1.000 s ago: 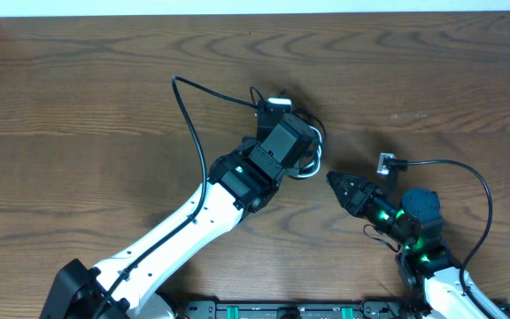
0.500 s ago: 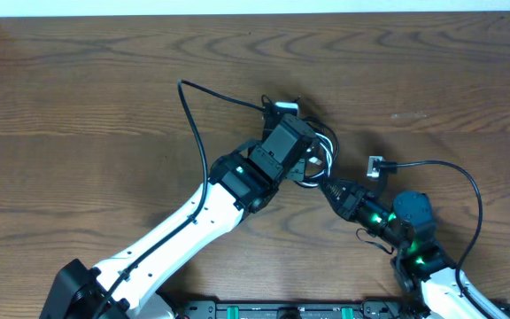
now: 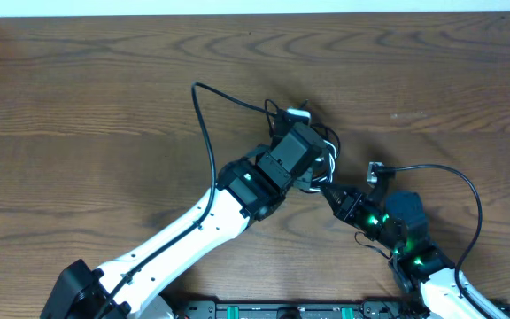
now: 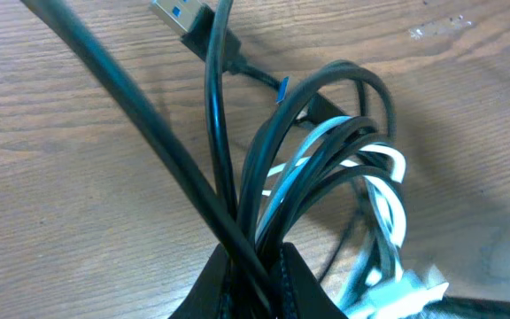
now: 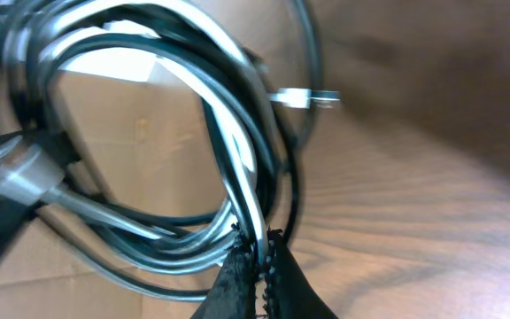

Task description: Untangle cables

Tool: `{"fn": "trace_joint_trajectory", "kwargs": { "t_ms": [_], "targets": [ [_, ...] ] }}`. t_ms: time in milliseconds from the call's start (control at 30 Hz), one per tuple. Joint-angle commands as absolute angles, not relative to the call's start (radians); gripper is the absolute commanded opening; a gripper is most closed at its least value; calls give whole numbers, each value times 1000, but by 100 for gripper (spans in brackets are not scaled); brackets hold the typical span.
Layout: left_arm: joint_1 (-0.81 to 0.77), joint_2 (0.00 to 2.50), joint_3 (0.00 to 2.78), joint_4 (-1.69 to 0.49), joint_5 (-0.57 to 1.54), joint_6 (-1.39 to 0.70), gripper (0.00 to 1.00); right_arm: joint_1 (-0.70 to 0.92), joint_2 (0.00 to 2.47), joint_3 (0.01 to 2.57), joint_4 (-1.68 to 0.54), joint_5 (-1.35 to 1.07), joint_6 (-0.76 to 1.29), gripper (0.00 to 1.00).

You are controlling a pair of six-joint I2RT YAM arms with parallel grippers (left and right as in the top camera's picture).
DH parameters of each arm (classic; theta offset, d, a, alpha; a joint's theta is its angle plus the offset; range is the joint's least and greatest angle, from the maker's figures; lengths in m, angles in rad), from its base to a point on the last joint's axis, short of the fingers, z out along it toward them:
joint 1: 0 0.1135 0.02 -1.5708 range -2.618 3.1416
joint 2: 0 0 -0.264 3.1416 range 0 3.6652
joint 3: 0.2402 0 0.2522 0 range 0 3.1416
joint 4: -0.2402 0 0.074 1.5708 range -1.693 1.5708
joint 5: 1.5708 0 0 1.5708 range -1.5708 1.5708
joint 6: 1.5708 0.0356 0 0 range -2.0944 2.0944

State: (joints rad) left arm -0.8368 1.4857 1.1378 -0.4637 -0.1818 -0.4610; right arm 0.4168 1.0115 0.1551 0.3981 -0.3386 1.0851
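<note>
The cables [image 3: 326, 152] form a bundle of black loops with one whitish strand at the table's middle. My left gripper [image 3: 309, 165] hangs over the bundle, mostly hiding it from above. In the left wrist view this gripper [image 4: 255, 276] is shut on several black strands [image 4: 237, 151]; the white strand [image 4: 390, 182] loops to the right and a blue-tongued plug [image 4: 181, 14] lies beyond. My right gripper [image 3: 327, 189] reaches in from the lower right. Its jaws [image 5: 258, 259] are shut on the whitish strand [image 5: 237, 173]. A small metal plug [image 5: 306, 97] juts out behind.
One black cord [image 3: 204, 120] arcs away to the upper left of the bundle. The right arm's own camera cable [image 3: 374, 167] curves right around the arm [image 3: 401, 226]. Bare wooden table [image 3: 78, 106] surrounds everything.
The right gripper has moved up-left into the bundle and shut on the whitish strand. The left arm has carried the bundle slightly right.
</note>
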Motion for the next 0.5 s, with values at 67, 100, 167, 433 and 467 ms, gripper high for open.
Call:
{"fn": "trace_joint_trajectory", "kwargs": {
  "t_ms": [67, 100, 167, 433, 467],
  "targets": [
    [-830, 1445, 1135, -455, -352, -437, 8, 419, 1015, 154, 241, -154, 1084, 1],
    [-830, 1436, 1135, -455, -372, -438, 7, 419, 1015, 154, 221, -137, 1084, 1],
    [-830, 1419, 1135, -455, -398, -438, 7, 419, 1015, 154, 197, -114, 1084, 1],
    [-830, 1404, 1135, -469, -385, -438, 7, 419, 1015, 154, 328, -253, 1028, 13],
    [-830, 1405, 1135, -474, -385, -439, 7, 419, 1015, 154, 383, -297, 981, 18]
  ]
}}
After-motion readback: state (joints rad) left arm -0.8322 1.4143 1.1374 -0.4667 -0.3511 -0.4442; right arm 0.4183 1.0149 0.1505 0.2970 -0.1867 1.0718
